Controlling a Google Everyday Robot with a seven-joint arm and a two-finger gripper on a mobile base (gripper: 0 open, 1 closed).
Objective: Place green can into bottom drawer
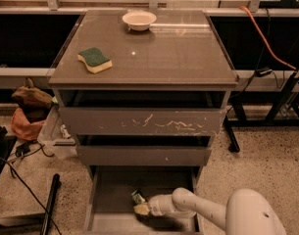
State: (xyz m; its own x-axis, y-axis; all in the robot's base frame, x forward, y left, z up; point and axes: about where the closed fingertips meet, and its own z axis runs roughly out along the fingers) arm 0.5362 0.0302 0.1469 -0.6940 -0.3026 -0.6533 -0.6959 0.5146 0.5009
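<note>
Reading this as the set-down step. Gripper (142, 207) is low inside the bottom drawer (114, 185) of the cabinet (163, 48), with the arm (198, 209) reaching in from the cabinet's front right. Can (137, 197) is tilted at the gripper tip, touching it, over the drawer floor near the front middle. I can't tell whether the gripper is clamped on it or loose.

My guess is the low, sideways reach is there to clear the middle drawer (144, 155) overhanging it. Only the lowest of the cabinet's three is pulled well out. The top one (139, 121) has a scratched front. The drawer floor is flat and plain, so I'd expect the can to roll if it's let go on its side.

On the cabinet top there's a sponge (94, 59) at the left and a bowl (139, 19) at the back. Speckled floor (266, 160) around the cabinet, a bag (26, 111) to its left, an orange cable (266, 43) behind its right.
</note>
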